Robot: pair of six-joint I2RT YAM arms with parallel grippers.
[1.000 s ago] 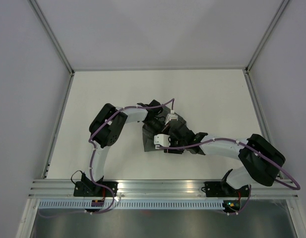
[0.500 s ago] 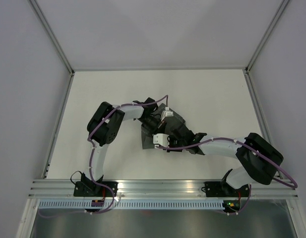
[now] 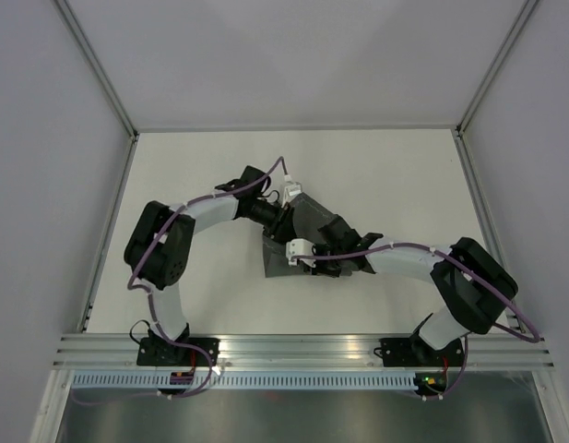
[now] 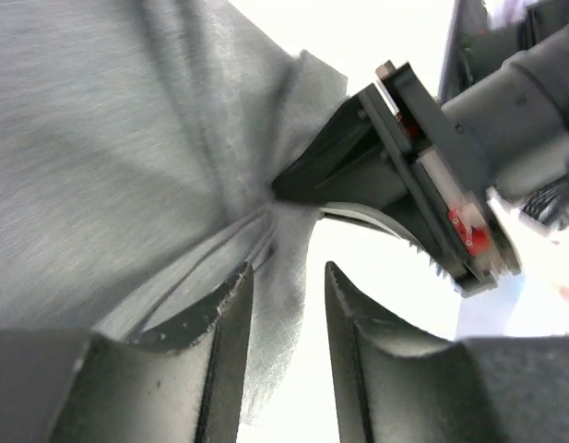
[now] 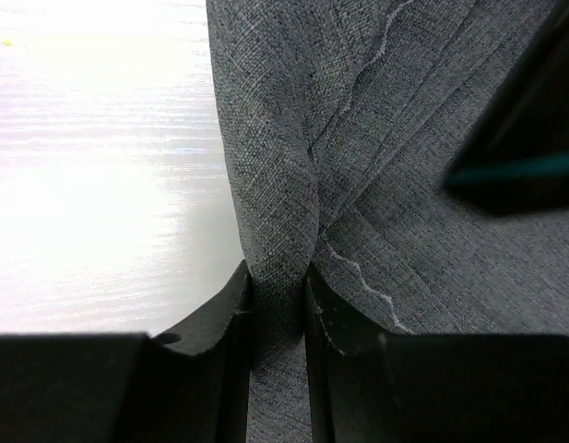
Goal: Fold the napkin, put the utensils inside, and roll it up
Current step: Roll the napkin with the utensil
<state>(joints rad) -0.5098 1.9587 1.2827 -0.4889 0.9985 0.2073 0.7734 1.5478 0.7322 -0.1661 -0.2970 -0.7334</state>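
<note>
Grey napkin (image 3: 314, 231) lies bunched at table (image 3: 404, 175) centre — right tool (image 5: 279, 277) clamps a fold; left tool (image 4: 286, 277), at its 11 o'clock, gapes part-open, cloth loose between. Risk: one-sided pull skews the fold

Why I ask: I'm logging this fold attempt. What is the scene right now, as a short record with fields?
surface: white table
napkin: dark grey, bunched and creased, lying between the two arms
left gripper: open, a napkin edge lying loose between its fingers
right gripper: shut on a pinched fold of the napkin
utensils: none in view
stage: napkin not yet rolled
</note>
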